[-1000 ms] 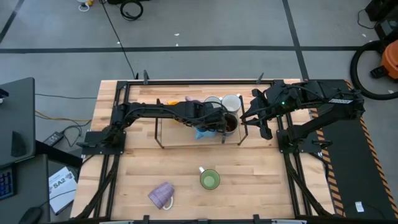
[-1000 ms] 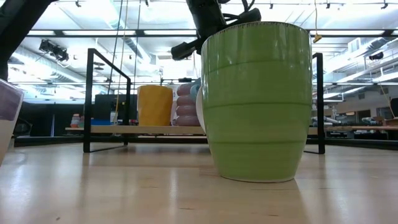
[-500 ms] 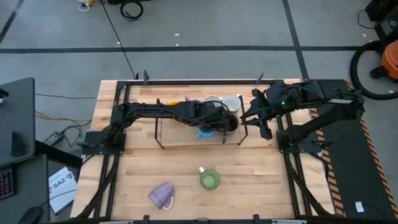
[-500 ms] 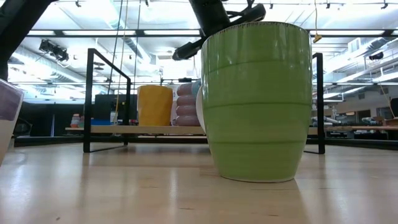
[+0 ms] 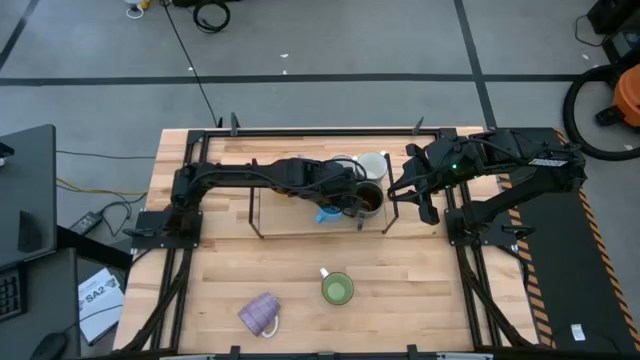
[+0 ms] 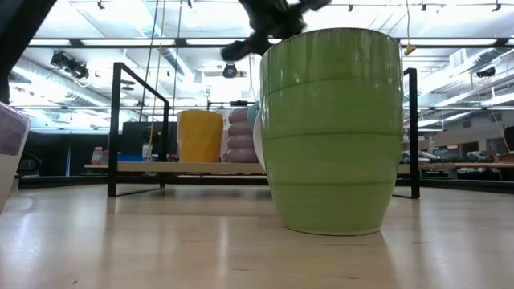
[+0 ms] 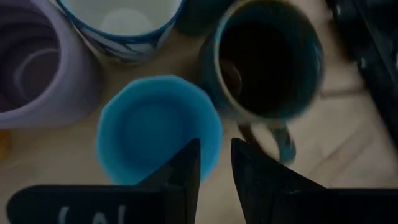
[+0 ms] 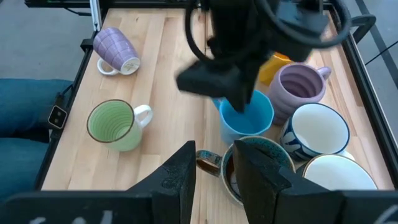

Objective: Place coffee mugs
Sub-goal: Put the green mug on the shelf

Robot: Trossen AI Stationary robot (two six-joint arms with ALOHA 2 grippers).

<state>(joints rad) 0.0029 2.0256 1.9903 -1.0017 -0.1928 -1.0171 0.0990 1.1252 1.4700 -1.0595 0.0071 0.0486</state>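
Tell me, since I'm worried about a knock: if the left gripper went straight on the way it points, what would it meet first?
Probably the bright blue mug: the left gripper points at its rim beside the dark glazed mug, though depth is unclear.

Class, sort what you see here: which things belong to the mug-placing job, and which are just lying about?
Job: green mug, lilac mug on its side, bright blue mug, dark glazed mug, rack, left gripper.

Lying about: vacuum cleaner, papers, floor cables.

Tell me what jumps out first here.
A cluster of mugs sits on the low rack at the table's far middle, with the left gripper over the blue mug beside the dark mug. Two strays remain on the near table: an upright green mug and a lilac mug on its side.
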